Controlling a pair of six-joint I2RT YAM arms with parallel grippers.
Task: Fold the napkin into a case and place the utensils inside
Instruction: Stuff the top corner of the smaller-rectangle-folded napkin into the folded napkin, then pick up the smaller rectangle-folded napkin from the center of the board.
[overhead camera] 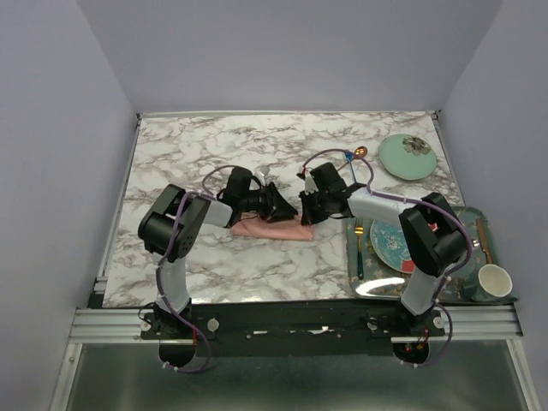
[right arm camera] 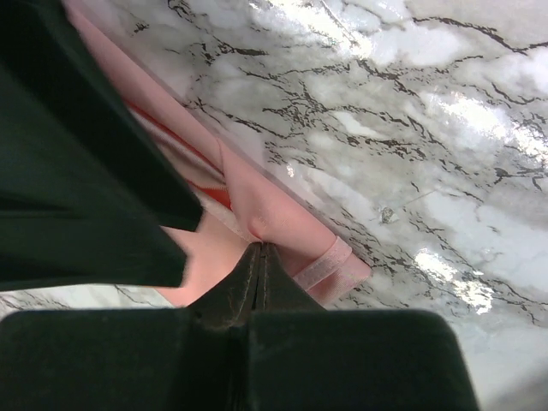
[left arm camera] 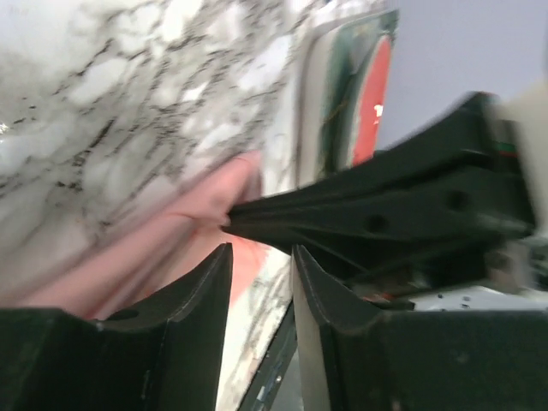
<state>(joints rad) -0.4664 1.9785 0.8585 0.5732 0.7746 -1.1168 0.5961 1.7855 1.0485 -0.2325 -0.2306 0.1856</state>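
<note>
Pink napkin (overhead camera: 272, 229): folded to a narrow strip, flat on worktop (overhead camera: 214, 154) centre, between the two arms. Its right end is near the tray (overhead camera: 354, 272). My read: not a finished pocket yet, since the layers look loose at that end in the right wrist view.

R pincer (right arm camera: 259, 257): tips fully together, nipping a small ridge of cloth near the strip's end.
L pincer (left arm camera: 261, 278): jaws part open, nothing clamped that I can see. Cloth lies just beyond the tips. The two pincers sit nose to nose over the strip.

Step in hand, prob.: setting the last fold. To do it well:
- Hold the R pinch low as your anchor. Satin slips, and lifting could spring the fold.
- Bring L down on the top layer's edge only, and close it before R lets go.
- Pull along the strip, not across.
- Mind a pincer-to-pincer clash; there's v. little room.

Copper spoon (overhead camera: 360, 152) is well apart, far right by the green plate (overhead camera: 408, 156). Leave it till the pocket holds.
</note>
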